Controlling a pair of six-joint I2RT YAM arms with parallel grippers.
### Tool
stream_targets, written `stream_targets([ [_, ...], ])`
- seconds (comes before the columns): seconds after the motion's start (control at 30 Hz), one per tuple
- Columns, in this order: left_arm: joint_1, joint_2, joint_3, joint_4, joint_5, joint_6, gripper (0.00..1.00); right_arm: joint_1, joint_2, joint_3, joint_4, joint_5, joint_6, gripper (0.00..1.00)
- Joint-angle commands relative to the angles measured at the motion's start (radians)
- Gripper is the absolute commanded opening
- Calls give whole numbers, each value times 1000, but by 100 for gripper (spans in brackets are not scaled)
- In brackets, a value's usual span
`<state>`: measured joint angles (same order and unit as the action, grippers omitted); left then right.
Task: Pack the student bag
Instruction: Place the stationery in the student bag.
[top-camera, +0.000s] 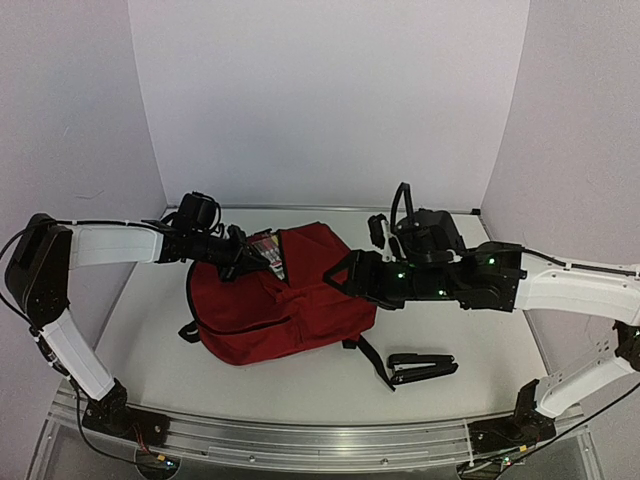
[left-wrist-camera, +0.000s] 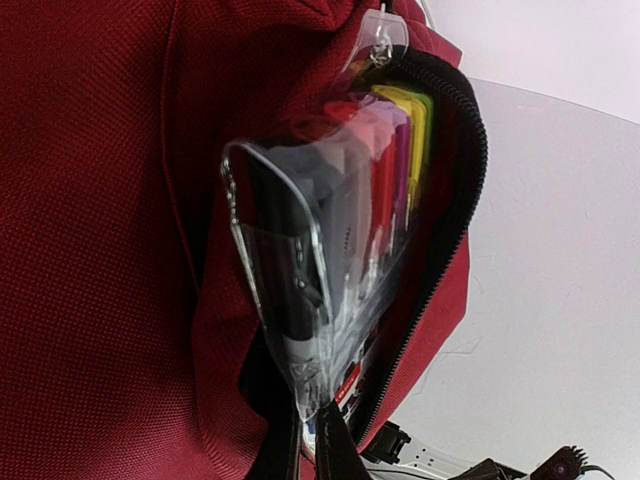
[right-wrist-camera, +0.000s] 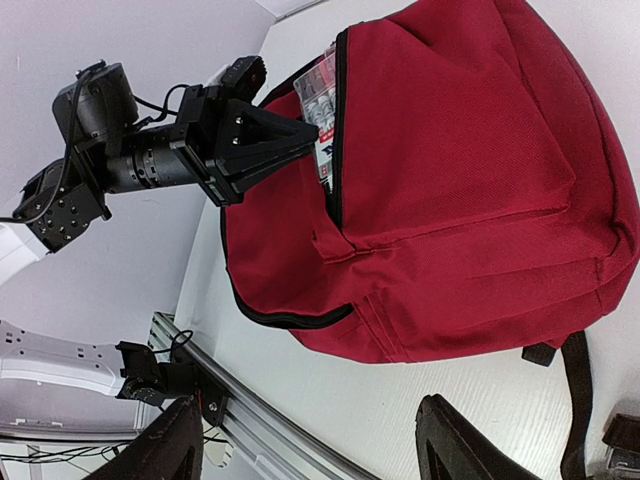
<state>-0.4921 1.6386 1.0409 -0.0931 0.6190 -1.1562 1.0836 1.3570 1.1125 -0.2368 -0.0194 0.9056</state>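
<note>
The dark red student bag (top-camera: 290, 305) lies mid-table, its black zipper open along the top. A clear plastic pouch (left-wrist-camera: 340, 230) full of coloured markers and pens stands partly inside that opening. My left gripper (left-wrist-camera: 315, 440) is shut on the pouch's near corner; seen from above, the left gripper (top-camera: 258, 262) is at the bag's upper left edge. From the right wrist, the pouch (right-wrist-camera: 322, 100) pokes out of the bag (right-wrist-camera: 470, 180). My right gripper (top-camera: 338, 275) hovers over the bag's right side, open and holding nothing; its fingers (right-wrist-camera: 165, 450) frame bare table.
A black stapler (top-camera: 420, 367) lies on the table right of the bag, beside a black strap (top-camera: 372, 360). An aluminium rail (top-camera: 300, 440) runs along the near edge. White walls close the back and both sides.
</note>
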Motion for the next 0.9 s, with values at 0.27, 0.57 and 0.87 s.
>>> stream_targets([
  [0.27, -20, -65, -67, -69, 6, 15, 0, 6, -27, 6, -6, 19, 0, 72],
  [0.57, -26, -5, -49, -20, 32, -7, 0, 7, -44, -6, -10, 45, 7, 72],
  [0.87, -68, 150, 146, 38, 20, 32, 0, 7, -60, -18, -15, 45, 11, 72],
])
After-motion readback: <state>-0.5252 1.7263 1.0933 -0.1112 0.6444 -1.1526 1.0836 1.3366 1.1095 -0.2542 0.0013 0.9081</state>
